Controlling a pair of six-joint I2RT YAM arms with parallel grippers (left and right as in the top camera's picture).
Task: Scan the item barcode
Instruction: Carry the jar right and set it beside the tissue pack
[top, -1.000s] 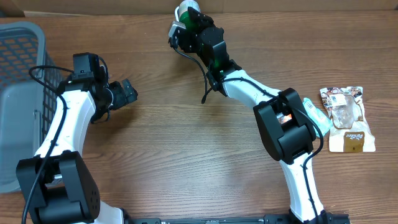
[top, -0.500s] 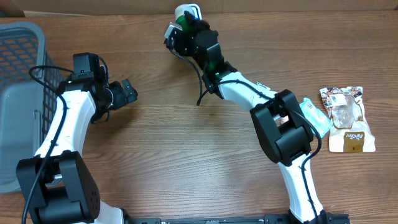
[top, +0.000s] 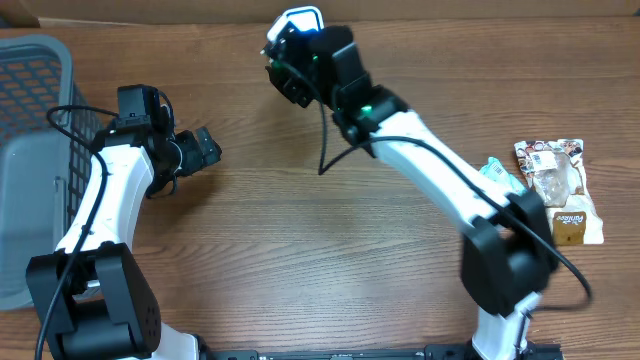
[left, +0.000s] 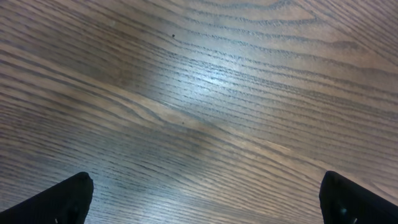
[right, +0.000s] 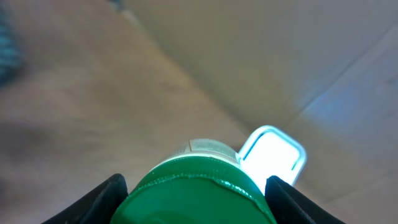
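Reading from the left edge of the overhead view: a grey plastic basket (top: 30, 90) at the table's corner, well apart from the work. Just right of it, the left gripper (top: 207, 147), hanging idle above the bare wooden table (top: 260, 260), spread to the full and holding nothing; borne out by its own wrist view, with only two black fingertips (left: 62, 199) showing at the lower corners over wood grain. Further right, at top centre, the right gripper (top: 292, 68), closed partway around a green-capped container (right: 199, 186), with a dark finger (right: 106, 193) touching each side of the cap. Holds the container seemingly clear of the table and close to a glowing white-blue window (top: 300, 18) beside the cardboard wall (right: 261, 50) at the far edge; judged to be the scanner's face. Cannot make out the barcode itself in either view, nor its facing toward that light, with only the green cap and a sliver of pale label showing and the wrist view blurred. At the far right, well apart from all this, a brown-and-white snack pouch (top: 560, 190) lying flat on the table, a teal packet (top: 495, 170) just beside it and partly hidden by the arm. Judging progress: pick-up and carry apparently done, item presented at the light. Left to do, by the look of it: moving away from the window, then setting the container down somewhere.
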